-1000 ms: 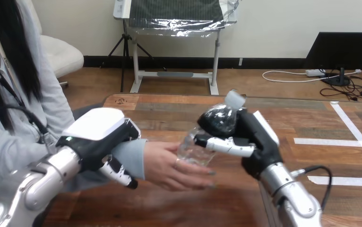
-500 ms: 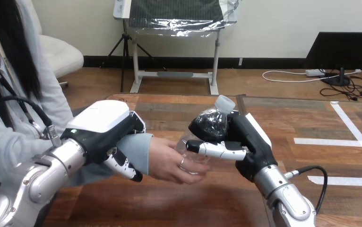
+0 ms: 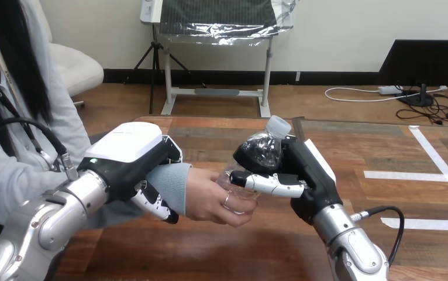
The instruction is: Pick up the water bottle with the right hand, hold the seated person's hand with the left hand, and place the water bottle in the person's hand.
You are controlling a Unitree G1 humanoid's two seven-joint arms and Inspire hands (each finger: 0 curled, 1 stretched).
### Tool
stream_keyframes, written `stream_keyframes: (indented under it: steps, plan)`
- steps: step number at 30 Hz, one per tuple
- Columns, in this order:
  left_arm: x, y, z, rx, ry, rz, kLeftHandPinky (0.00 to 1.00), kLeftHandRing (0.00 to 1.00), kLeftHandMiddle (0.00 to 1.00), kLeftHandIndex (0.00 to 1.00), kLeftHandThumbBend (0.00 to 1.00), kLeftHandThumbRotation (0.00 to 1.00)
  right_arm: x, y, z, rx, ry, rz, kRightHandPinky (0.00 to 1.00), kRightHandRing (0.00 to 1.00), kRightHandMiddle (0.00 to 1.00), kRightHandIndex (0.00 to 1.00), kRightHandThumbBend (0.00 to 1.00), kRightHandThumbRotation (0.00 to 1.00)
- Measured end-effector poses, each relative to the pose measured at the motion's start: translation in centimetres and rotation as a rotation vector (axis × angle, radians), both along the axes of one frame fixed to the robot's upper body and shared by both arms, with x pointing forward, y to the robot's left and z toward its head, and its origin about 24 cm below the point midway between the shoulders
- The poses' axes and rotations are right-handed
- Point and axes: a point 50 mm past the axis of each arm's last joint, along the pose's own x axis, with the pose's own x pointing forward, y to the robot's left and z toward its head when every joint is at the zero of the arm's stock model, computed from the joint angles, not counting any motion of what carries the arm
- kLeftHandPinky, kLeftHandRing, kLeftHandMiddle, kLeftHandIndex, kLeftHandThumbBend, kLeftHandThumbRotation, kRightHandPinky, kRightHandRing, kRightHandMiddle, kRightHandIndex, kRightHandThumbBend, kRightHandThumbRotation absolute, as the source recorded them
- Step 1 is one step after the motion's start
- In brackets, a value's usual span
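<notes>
1. Water bottle (image 3: 259,153): a clear, thin-walled plastic one with a white cap (image 3: 278,124) is held above the wooden table (image 3: 385,152) near the view's middle, tilted so that the cap is aimed toward 1 o'clock.
2. The bottle's upper body is gripped by the right hand (image 3: 312,175), which is brought in from 5 o'clock with its fingers curled round the plastic.
3. The bottle's lower part, at its 8 o'clock, is wrapped by the person's hand (image 3: 210,196), so the bottle is touched by both hands at once.
4. The person's grey-sleeved wrist, at 9 o'clock of that hand, is covered by the left hand (image 3: 131,161), whose fingers (image 3: 154,204) are curled down round it.
5. The bottle is judged to be light, with soft walls that would dent under a hard squeeze and a smooth skin that could slip. How much water is inside cannot be told.
6. A hold at mid-body is judged soundest. The neck is stiffer, but it is narrow.
</notes>
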Motion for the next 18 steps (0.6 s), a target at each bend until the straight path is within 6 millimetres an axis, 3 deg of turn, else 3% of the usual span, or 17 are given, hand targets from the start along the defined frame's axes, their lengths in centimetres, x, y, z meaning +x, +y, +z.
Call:
stream_keyframes:
  steps: [18]
  plan:
    - [0.07,-0.07,0.09,0.0,-0.004,-0.001,0.21,0.26,0.33,0.32,0.84,0.0,-0.24,0.21,0.44,0.011,-0.031,-0.015,0.26,0.31,0.41,0.43,0.7,0.0]
